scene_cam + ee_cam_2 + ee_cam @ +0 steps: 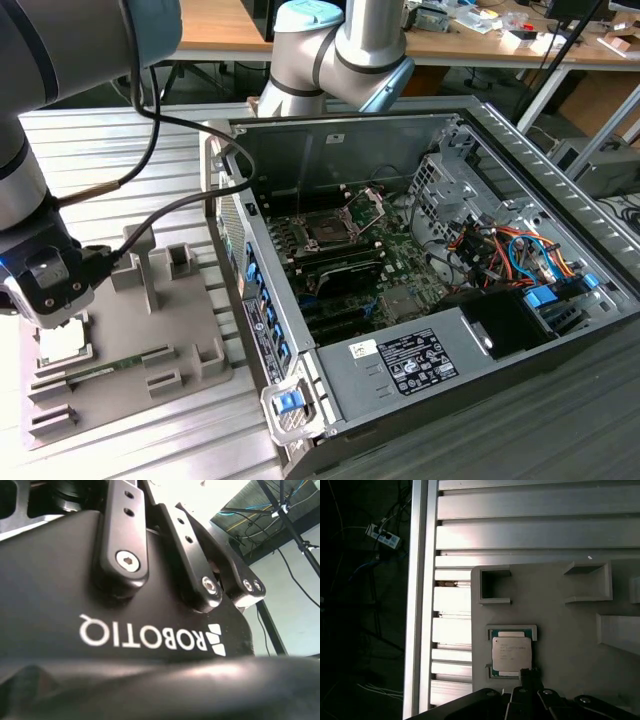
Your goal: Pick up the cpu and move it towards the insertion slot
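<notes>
Gripper and chip: one gripper (50,305) hung low over the grey fixture plate (150,340) at the exterior view's left, directly above the cpu (511,652). Claw state: fully closed.

One cpu was counted. It lay flat, silvery top up, in its framed seat on the plate. In the first wrist view a dark part of the gripper overlapped the chip's edge; contact could not be resolved.

On the same plate:
- two empty U-shaped pockets (495,586), beyond the chip
- one green memory stick (95,370), standing on its long edge in holders just beside the cpu's seat
- two upright grey posts (140,270), on the far part of the plate

The plate rested on a slatted aluminium table (120,140).

One open computer case (560,210) stood just beside the plate, toward the exterior view's right. Inside was one insertion slot (325,230), a dark square on the green board. Its metal retention bracket (366,205) was tilted up. Slot and cpu were well apart. Long black memory slots (345,270) lay just beside the socket; their number could not be counted. One bundle of orange and blue cables (505,250) sat further toward that view's right.

Farthest back were wooden desks (220,25).
</notes>
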